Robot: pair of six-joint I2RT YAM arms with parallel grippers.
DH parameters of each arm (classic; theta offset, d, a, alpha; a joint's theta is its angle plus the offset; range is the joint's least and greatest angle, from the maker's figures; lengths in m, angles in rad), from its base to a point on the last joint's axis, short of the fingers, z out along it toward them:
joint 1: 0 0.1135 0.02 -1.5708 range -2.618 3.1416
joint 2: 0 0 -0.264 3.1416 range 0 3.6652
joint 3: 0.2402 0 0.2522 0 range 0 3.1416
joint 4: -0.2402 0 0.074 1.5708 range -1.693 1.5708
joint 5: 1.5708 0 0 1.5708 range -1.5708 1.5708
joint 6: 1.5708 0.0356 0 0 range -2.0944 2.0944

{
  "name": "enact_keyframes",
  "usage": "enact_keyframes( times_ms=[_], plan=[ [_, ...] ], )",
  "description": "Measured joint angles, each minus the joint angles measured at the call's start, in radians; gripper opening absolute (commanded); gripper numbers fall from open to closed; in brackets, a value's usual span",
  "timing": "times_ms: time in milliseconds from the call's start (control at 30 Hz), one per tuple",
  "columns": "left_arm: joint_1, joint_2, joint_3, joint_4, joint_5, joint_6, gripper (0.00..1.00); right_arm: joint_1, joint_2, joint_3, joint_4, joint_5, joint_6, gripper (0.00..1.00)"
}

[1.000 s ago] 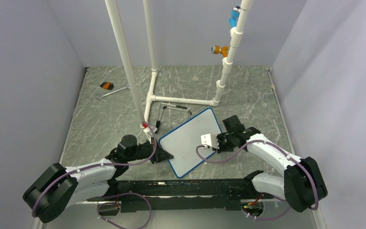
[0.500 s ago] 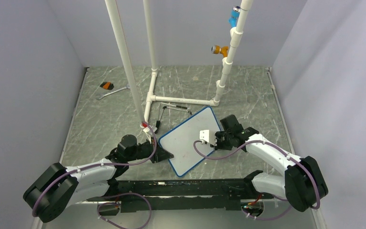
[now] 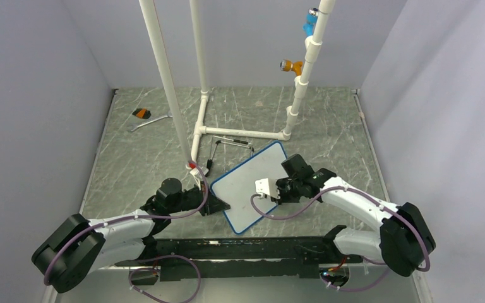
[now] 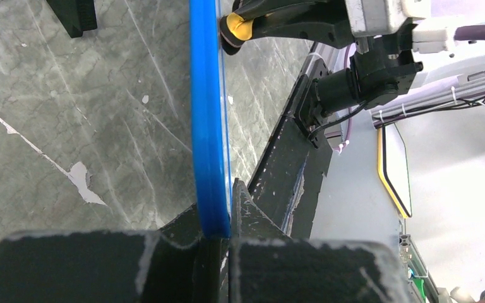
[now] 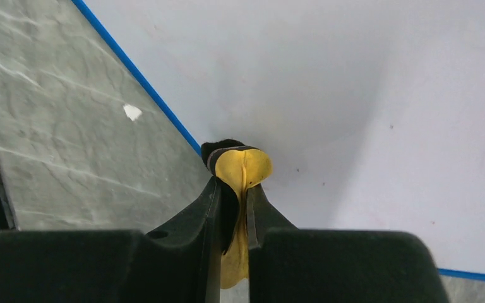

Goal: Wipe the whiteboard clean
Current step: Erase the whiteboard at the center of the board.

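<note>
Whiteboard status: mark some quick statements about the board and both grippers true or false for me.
The left gripper is shut on the blue frame of the whiteboard. True.
The right gripper is open and empty. False: it is shut on a yellow pad.
Red writing covers the board face in the right wrist view. False: that face is plain white.
A wrench lies on the far left of the table. True.

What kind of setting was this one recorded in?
Probably a lab robot test cell: plain panel walls enclose a marble-patterned table, and a white PVC pipe frame stands on it.
</note>
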Motion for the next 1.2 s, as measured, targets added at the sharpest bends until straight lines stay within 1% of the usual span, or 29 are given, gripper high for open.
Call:
enact_keyframes(
  times_ms=[67,233,400,567,633,733,867,967,1100,1200],
  plan=[
    [0.000,0.001,0.000,0.001,0.001,0.000,0.00,0.019,0.000,0.005,0.006,-0.015,0.020,0.00],
    [0.001,0.000,0.000,0.000,-0.014,0.001,0.00,0.022,0.043,0.021,0.022,0.053,0.077,0.00],
    [0.004,0.000,0.000,0.001,-0.027,0.004,0.00,-0.040,0.127,0.082,-0.019,0.153,0.097,0.00],
    [0.003,-0.002,0.000,0.001,-0.021,0.004,0.00,-0.096,0.131,0.084,-0.019,0.209,0.107,0.00],
    [0.003,-0.002,0.000,0.001,-0.018,0.004,0.00,-0.095,0.134,0.084,-0.020,0.208,0.107,0.00],
    [0.003,-0.002,0.000,0.003,-0.018,0.003,0.00,-0.064,0.137,0.085,-0.033,0.187,0.106,0.00],
    [0.004,0.005,0.000,0.013,-0.015,0.002,0.00,0.040,0.156,0.103,-0.080,0.104,0.105,0.00],
    [0.004,0.006,0.000,0.014,-0.016,0.005,0.00,0.085,0.185,0.115,-0.094,0.074,0.116,0.00],
    [0.004,0.005,0.000,0.011,-0.018,0.016,0.00,0.074,0.193,0.116,-0.090,0.081,0.152,0.00],
    [0.004,0.005,0.000,0.014,-0.027,0.019,0.00,0.021,0.201,0.120,-0.081,0.087,0.181,0.00]
  ],
)
